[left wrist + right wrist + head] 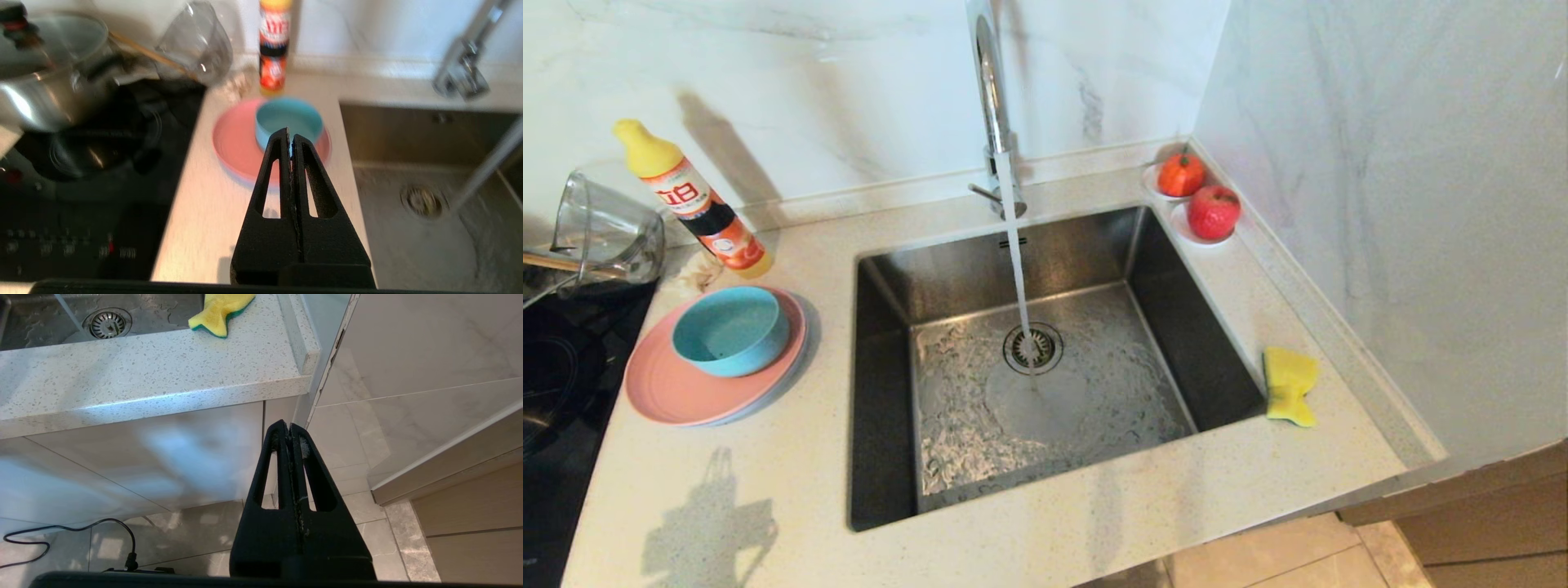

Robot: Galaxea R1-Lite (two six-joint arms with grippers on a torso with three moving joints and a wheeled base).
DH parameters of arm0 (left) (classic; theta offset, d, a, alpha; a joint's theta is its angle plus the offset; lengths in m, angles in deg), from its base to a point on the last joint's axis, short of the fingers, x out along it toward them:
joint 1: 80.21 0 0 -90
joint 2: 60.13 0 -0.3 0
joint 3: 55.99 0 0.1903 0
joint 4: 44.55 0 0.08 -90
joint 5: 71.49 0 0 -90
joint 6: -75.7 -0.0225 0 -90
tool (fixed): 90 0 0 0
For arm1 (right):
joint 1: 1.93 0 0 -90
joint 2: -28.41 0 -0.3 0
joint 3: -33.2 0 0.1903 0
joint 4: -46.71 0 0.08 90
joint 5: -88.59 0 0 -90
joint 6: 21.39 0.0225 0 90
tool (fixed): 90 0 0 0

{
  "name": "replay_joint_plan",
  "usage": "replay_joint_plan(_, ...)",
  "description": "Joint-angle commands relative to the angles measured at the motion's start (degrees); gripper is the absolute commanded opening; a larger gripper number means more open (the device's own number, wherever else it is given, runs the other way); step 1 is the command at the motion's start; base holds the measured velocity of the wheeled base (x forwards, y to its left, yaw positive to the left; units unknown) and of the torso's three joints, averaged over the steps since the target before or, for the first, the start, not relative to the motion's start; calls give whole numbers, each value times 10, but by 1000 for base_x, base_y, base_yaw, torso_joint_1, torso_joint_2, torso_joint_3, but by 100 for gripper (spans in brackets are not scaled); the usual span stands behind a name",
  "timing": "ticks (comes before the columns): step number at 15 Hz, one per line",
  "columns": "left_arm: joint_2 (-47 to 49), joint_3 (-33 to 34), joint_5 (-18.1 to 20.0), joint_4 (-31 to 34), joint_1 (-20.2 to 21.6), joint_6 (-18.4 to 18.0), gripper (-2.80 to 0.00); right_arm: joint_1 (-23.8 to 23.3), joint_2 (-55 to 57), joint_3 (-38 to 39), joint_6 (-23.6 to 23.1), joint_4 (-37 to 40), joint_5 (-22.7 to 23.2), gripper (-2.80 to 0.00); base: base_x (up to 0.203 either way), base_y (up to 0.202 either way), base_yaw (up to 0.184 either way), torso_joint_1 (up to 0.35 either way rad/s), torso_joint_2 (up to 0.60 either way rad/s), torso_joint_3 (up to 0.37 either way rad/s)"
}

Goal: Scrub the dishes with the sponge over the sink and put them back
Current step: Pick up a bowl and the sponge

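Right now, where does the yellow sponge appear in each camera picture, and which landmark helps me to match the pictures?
Head view: the sponge lies on the counter beside the sink's right rim, apart from the dishes.
Left wrist view: the sponge is not in it.
Right wrist view: the sponge lies on the counter near its corner, by the basin edge.
Shared landmark: the round drain strainer, visible in all three.

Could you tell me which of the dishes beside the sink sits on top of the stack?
The small teal-blue bowl: it is deep and round and rests on the flat pink plate, under which only the grey-blue plate's rim shows.
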State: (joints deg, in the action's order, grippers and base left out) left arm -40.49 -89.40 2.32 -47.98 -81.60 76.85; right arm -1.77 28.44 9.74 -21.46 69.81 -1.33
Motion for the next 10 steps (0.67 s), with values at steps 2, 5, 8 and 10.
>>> replay_joint_plan(2, -179, 61, 64, 106, 8, 0, -280, 0, 0, 0, 0, 0, 0, -280, 0, 0, 0, 0, 0, 0)
replay_joint_plan(5, -197, 123, 157, 201, 9, -7, -280, 0, 0, 0, 0, 0, 0, -280, 0, 0, 0, 0, 0, 0)
replay_joint_plan(8, -196, 123, 158, 202, 9, -5, -280, 0, 0, 0, 0, 0, 0, -280, 0, 0, 0, 0, 0, 0)
replay_joint_plan(10, -196, 123, 149, 197, 9, 2, -280, 0, 0, 0, 0, 0, 0, -280, 0, 0, 0, 0, 0, 0)
